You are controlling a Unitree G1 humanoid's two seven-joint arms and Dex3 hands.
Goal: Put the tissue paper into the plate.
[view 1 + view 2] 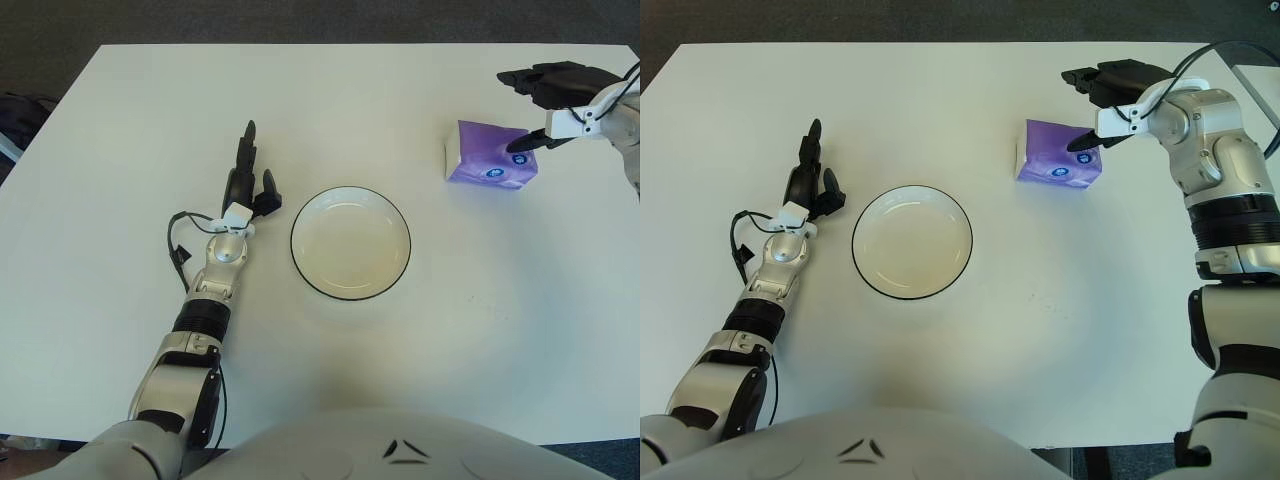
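A purple tissue pack (489,156) lies on the white table, right of an empty white plate (351,242) with a dark rim. My right hand (540,103) hovers over the pack's far right corner, fingers spread above it and the thumb tip near its right edge; nothing is grasped. In the right eye view the same hand (1098,100) sits just beyond the pack (1057,154). My left hand (248,178) lies on its edge on the table left of the plate, fingers stretched out and holding nothing.
The white table (120,150) fills the view, with dark floor beyond its far edge. A black cable (178,250) loops beside my left wrist. My right arm (1225,200) runs down the right side of the table.
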